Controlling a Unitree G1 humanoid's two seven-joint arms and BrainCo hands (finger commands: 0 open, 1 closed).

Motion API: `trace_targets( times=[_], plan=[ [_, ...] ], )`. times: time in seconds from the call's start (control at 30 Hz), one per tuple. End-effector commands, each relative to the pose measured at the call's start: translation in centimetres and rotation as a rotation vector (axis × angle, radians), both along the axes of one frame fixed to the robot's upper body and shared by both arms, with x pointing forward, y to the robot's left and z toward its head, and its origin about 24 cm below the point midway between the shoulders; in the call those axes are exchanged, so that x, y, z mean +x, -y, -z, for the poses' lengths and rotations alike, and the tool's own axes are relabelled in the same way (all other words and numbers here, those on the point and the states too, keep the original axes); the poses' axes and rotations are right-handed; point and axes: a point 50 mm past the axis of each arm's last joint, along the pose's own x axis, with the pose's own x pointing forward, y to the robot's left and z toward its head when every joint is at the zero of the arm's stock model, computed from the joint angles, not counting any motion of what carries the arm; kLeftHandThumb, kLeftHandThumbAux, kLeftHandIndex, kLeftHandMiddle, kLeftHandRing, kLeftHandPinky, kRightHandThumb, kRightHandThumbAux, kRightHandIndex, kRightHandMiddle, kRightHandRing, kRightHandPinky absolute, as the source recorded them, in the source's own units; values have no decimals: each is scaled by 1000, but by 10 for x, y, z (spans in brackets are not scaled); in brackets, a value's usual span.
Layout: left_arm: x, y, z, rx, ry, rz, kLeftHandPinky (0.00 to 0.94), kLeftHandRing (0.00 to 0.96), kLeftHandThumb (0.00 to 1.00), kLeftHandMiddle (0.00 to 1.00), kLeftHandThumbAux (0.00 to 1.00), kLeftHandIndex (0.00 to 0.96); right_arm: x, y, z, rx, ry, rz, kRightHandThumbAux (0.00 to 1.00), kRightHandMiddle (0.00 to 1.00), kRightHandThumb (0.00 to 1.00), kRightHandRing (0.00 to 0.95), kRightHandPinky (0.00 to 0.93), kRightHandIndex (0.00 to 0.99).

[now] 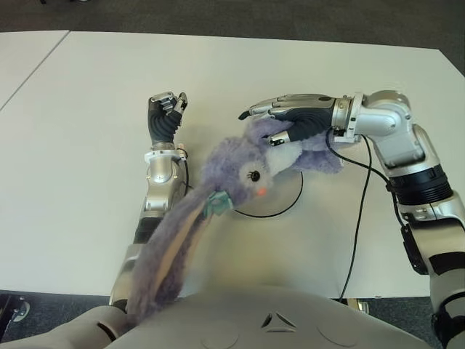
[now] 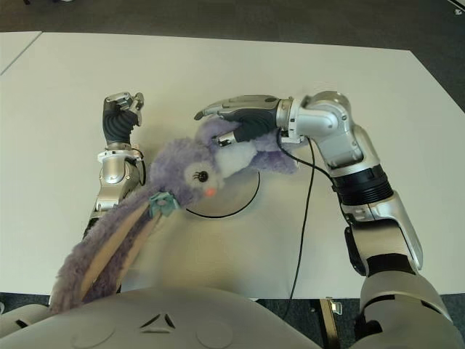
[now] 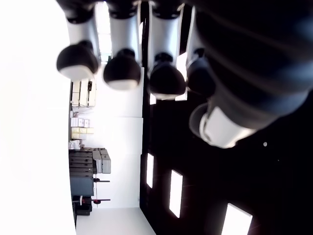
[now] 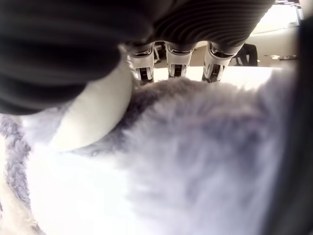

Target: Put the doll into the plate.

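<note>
The doll is a purple plush rabbit with a white muzzle, an orange nose and long ears that trail down towards my torso. My right hand is shut on its body: the fingers lie over the top and the thumb presses into the fur. The doll's head hangs over the left part of the plate, a pale round dish with a dark rim on the table. My left hand stands upright to the left of the doll with its fingers curled on nothing.
A black cable runs from my right wrist across the white table to its front edge. A second white table adjoins at the far left. Dark floor lies beyond the far edge.
</note>
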Motion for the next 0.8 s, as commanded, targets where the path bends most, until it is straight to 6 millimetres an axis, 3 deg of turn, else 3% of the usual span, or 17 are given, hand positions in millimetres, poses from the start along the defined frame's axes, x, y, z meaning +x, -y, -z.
trace_targets(
  times=[0.03,0.33,0.5,0.8],
  plan=[
    [-24,2,46,-36,-177,-1,861,856,489,852,731,760,6,10,-26,-30,4,30,136,0,597,0,0,0],
    [-24,2,47,-36,-179,7,867,863,482,858,740,766,8,18,-33,-45,-53,81,139,0,610,0,0,0],
    [-22,2,47,-31,-171,10,874,868,475,864,745,770,10,24,-39,38,-134,110,148,0,627,0,0,0],
    [-21,3,48,-27,-172,21,868,871,440,866,763,778,37,54,-45,221,-298,247,187,0,651,0,12,0]
  ],
)
